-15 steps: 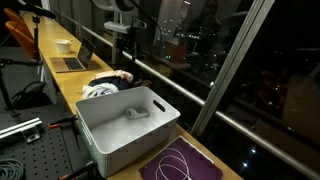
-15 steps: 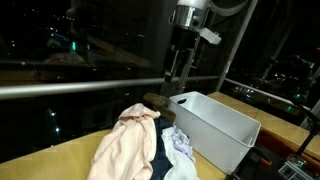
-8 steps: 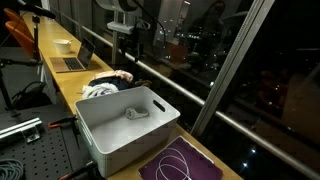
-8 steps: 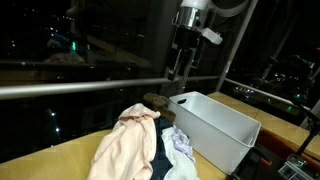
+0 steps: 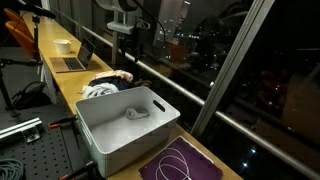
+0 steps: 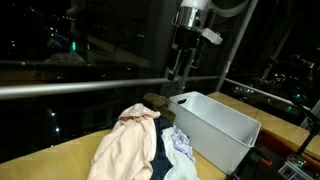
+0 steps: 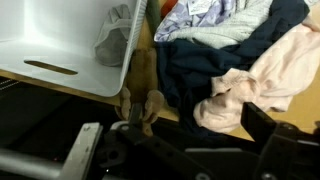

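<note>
spread fingers (image 6: 177,62) hang over the clothes (image 6: 135,145) beside the bin (image 6: 218,125); the wrist view crops both, fingertips dark and blurred.

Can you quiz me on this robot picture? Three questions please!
1. True or false: a grey cloth lies in the bin.
2. The gripper is: A) holding a shirt, B) open, up in the air, C) down inside the bin.
3. What colour is the biggest cloth beside the bin?

Key: 1 true. 2 B. 3 pink.
</note>
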Robot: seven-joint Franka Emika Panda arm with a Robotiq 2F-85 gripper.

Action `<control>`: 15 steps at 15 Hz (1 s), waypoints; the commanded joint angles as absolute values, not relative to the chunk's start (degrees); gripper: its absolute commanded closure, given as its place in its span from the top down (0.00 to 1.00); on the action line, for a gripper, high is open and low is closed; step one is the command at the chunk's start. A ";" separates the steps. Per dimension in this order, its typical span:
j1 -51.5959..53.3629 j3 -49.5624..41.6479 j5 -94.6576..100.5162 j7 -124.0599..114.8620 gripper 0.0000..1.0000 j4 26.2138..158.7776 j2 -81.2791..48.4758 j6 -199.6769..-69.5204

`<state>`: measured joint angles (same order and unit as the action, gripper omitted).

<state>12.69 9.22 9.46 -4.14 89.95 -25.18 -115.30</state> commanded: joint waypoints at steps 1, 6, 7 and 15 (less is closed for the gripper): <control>12.87 7.97 10.09 -2.62 1.00 88.92 -24.85 -114.10; 12.70 7.62 9.68 -3.49 1.00 90.13 -25.22 -115.36; 12.27 7.40 9.60 -3.22 1.00 90.89 -24.96 -115.73; 7.61 2.17 12.55 -2.44 1.00 97.50 -24.07 -117.68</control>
<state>8.56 3.36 11.28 -3.20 94.82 -25.34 -116.22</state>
